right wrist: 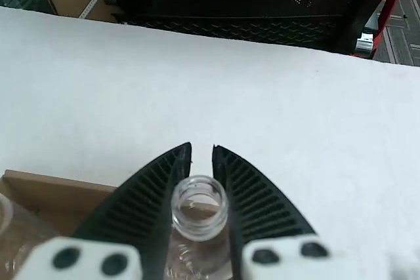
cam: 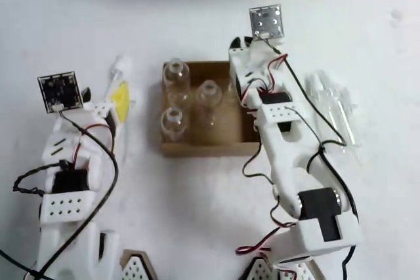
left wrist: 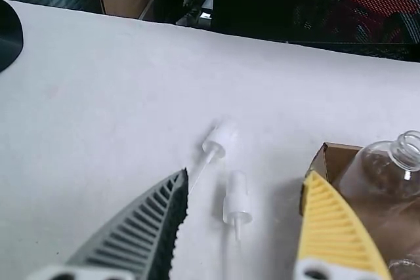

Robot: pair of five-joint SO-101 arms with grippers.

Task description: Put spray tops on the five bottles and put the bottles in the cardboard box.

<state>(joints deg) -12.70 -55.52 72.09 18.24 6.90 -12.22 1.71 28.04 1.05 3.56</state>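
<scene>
The white surface [cam: 197, 24] carries the cardboard box [cam: 197, 147] in its middle. Three clear bottles stand upright inside it with bare necks: one far left [cam: 176, 73], one near left [cam: 172, 122] and one more central [cam: 209, 93]. The right claw [right wrist: 202, 151] is at the far right part of the box, clamped around the neck of a fourth bottle [right wrist: 200, 204], also without a top. The left claw [left wrist: 248, 176] hangs left of the box, its fingers wide apart above two spray tops lying on the surface. I judge the step is to grasp one top. It is better to take the near top [left wrist: 236, 204] by its thick cap, not by the thin tube, and to descend straight so that the far top [left wrist: 215, 142] is not pushed. The right claw should hold its bottle upright and firm, because the mouth is small.
</scene>
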